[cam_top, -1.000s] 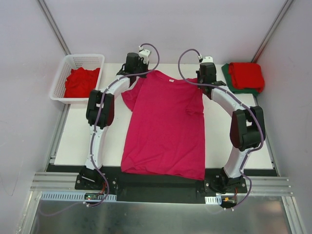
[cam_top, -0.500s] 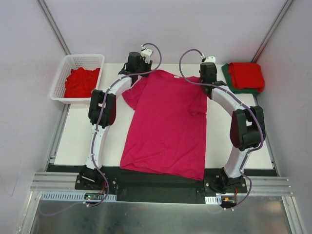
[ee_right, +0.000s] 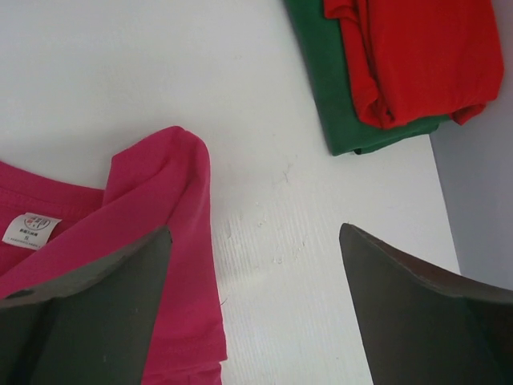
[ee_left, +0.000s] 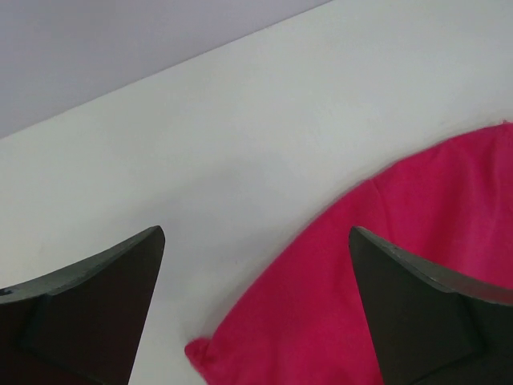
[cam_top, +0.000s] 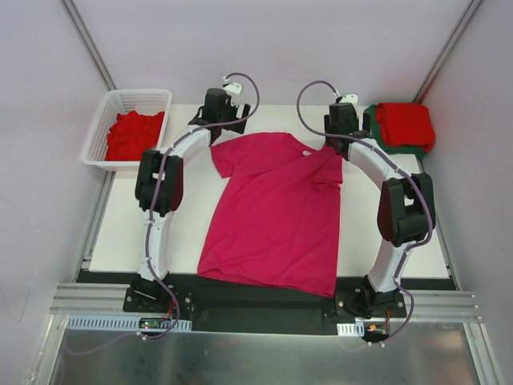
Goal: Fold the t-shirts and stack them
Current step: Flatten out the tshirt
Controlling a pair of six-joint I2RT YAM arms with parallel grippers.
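**A:** Where is the shirt, and how does it look?

**B:** The magenta-pink t-shirt (cam_top: 276, 212) lies spread in the middle of the tabletop (cam_top: 120, 233), between my two arms. Its collar points to the far side, and its hem reaches the near edge, just over the dark strip (cam_top: 264, 309) there. The cloth is mostly flat with soft wrinkles. The sleeve on my left is spread out; the sleeve on my right is bunched and partly folded over.

**A:** And your jaws?

**B:** Both pairs stand wide apart and hold nothing. The left jaws hang over the tip of the left sleeve, and the right jaws over the right shoulder, near the collar.

**A:** What do the wrist cameras add to the top view?

**B:** From above, the white neck label (ee_right: 30, 231) is only a small pale spot. My right wrist camera shows it as a tag with print, too small for me to read. It shows also the rolled edge of the shoulder and bare tabletop between my right fingers (ee_right: 80, 313). My left wrist camera shows a small curled corner of the sleeve between my left fingers (ee_left: 88, 313).

**A:** And what does only the top view show?

**B:** The whole shirt, and the white basket (cam_top: 136, 94) at the far left with a crumpled red t-shirt (cam_top: 132, 135) inside. The folded red t-shirt (cam_top: 405, 124) on the dark green t-shirt (cam_top: 373, 124), at the far right corner, appears in both the top and the right wrist views.
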